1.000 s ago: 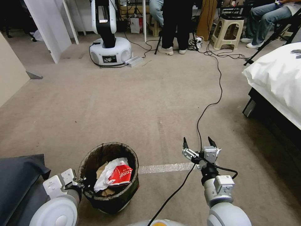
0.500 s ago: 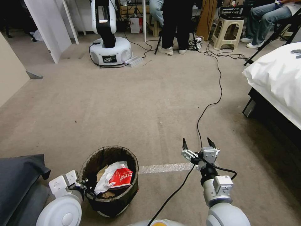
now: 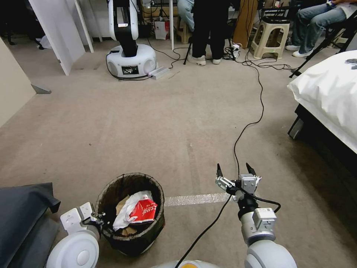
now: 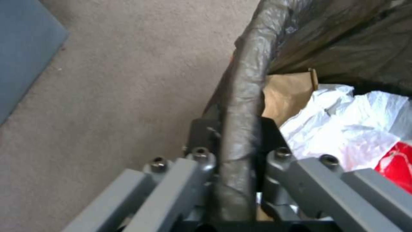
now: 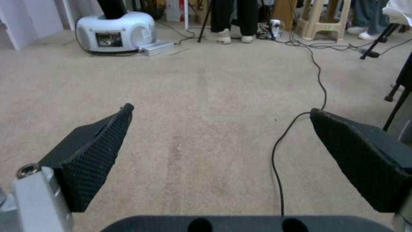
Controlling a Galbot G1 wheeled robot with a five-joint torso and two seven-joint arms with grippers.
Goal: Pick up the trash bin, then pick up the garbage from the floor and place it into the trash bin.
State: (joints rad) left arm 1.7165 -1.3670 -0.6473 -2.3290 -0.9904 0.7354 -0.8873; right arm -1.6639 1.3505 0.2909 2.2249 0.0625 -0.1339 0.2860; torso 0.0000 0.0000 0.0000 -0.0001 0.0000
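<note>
The carpet [image 3: 156,123] ahead lies bare of litter out to the black cable [image 3: 247,126] trailing across it, which fits the bin having been set down and now being let go. The trash bin [image 3: 130,214] sits low at the robot's left front, its dark bag rim [image 4: 242,96] still between the opening fingers of the left gripper [image 4: 236,151], a release of the lip that leaves the mouth open for drops. Inside it lie a red-and-white carton [image 3: 143,210], white wrapping [image 4: 343,129] and brown paper [image 4: 287,93], while the right gripper [image 3: 234,172] hangs spread wide and empty over the carpet beside the silvery tape strip [image 3: 193,200], free to collect.
</note>
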